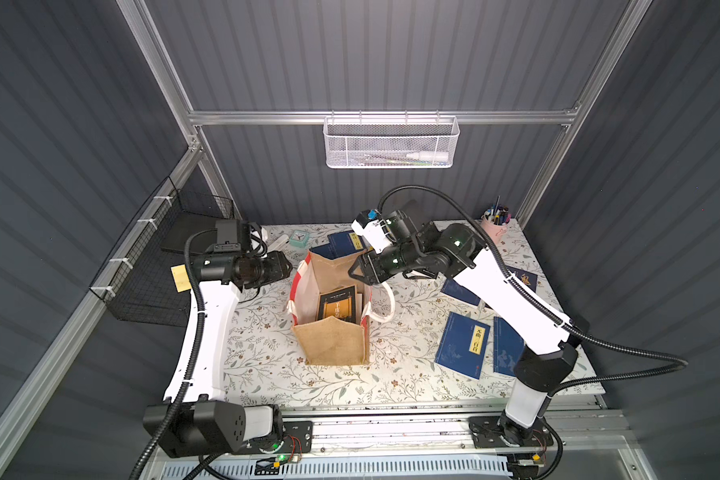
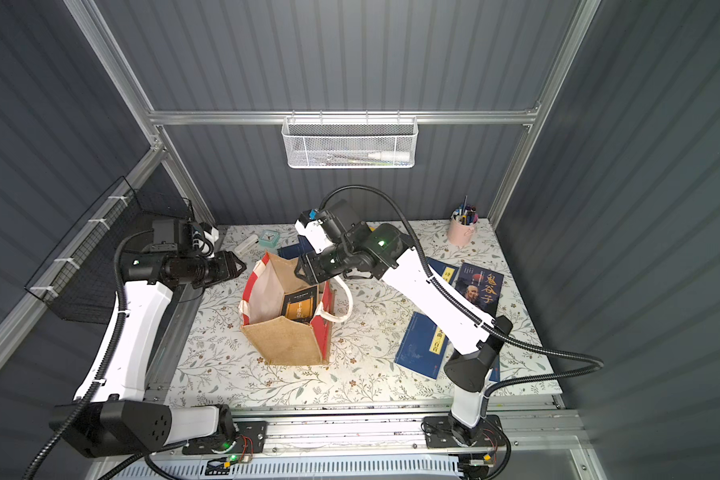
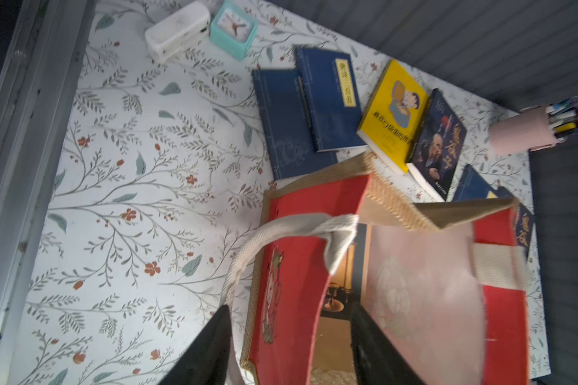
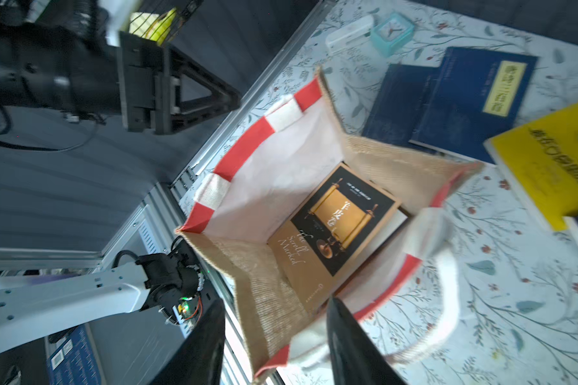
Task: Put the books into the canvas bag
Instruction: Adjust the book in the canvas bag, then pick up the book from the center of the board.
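The left gripper [image 1: 287,266] hangs with its jaws spread and nothing between them, just outside the red-and-white side rim of the canvas bag [image 1: 333,345], near that rim's far end. The right gripper [image 4: 277,300] hovers over the opposite side rim, jaws also apart and empty. Whether its fingers touch the rim I cannot tell. The white handle [image 1: 387,303] loops out onto the table just beside it. Between the two grippers the bag's mouth stands open and square. Down below the right gripper, a dark book with a gold scroll [image 4: 334,220] lies flat on the bottom, with bare lining showing on the left gripper's side. Beyond both grippers, just past the bag's far rim, lie two overlapping navy books [image 3: 314,110], then a yellow book [image 3: 392,113] and a dark portrait book [image 3: 437,140] against its edge. Other navy books [image 1: 462,345] lie beneath the right arm, well behind its gripper. Open flowered table [image 1: 308,386] runs from the bag's near wall to the front edge.
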`<state>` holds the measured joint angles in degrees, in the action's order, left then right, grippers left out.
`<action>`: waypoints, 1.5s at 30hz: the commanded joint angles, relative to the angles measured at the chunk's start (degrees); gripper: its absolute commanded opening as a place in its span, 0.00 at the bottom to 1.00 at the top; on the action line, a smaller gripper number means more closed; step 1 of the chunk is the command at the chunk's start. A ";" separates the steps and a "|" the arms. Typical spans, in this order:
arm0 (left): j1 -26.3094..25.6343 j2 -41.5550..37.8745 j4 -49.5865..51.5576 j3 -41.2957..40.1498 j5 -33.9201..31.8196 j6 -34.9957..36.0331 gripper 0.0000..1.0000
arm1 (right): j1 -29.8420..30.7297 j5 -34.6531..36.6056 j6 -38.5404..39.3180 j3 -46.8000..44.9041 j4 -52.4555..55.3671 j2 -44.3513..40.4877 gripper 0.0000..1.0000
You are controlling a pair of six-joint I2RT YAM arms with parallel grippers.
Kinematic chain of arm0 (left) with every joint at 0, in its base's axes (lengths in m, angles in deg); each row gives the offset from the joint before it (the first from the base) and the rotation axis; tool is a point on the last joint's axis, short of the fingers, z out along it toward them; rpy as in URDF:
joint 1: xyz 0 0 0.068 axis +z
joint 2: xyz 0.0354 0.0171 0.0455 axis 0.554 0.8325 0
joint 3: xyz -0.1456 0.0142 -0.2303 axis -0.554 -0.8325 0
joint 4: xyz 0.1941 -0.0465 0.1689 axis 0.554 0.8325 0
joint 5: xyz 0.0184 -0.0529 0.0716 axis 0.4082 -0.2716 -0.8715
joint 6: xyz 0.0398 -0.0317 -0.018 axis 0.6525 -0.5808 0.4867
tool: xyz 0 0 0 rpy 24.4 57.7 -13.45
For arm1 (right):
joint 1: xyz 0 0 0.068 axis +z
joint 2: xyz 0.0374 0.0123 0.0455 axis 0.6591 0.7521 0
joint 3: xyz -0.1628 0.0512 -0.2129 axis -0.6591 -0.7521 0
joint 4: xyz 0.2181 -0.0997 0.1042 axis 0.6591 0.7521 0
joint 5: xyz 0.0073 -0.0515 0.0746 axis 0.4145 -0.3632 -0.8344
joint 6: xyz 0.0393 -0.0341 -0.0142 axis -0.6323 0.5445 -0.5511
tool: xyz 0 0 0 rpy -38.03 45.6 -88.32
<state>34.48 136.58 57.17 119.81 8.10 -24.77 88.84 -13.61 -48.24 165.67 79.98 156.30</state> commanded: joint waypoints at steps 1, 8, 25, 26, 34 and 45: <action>-0.28 1.39 -4.16 3.99 7.56 -3.32 0.58 | -5.87 2.39 -1.18 -3.48 2.60 -2.18 0.54; -11.82 11.85 -7.82 16.35 2.41 -4.63 0.58 | -18.96 -0.42 -6.00 -16.75 -1.71 -7.26 0.56; -29.62 51.97 -9.10 50.84 -5.31 -0.25 0.59 | -37.32 0.80 -8.29 -30.11 -9.70 1.62 0.65; -30.11 54.55 -9.14 52.20 -6.96 1.29 0.59 | -37.70 1.08 -8.39 -29.33 -9.95 3.49 0.66; -30.36 68.10 -18.33 55.28 -2.17 1.73 0.59 | -40.53 2.57 -11.20 -22.32 -14.12 16.80 0.71; -30.36 79.43 -29.42 56.50 8.04 -9.13 0.59 | -42.08 2.07 -14.22 -13.89 -18.75 28.71 0.72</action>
<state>4.10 211.03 32.27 175.50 11.99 -29.82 46.97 -11.57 -61.31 149.39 62.61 183.27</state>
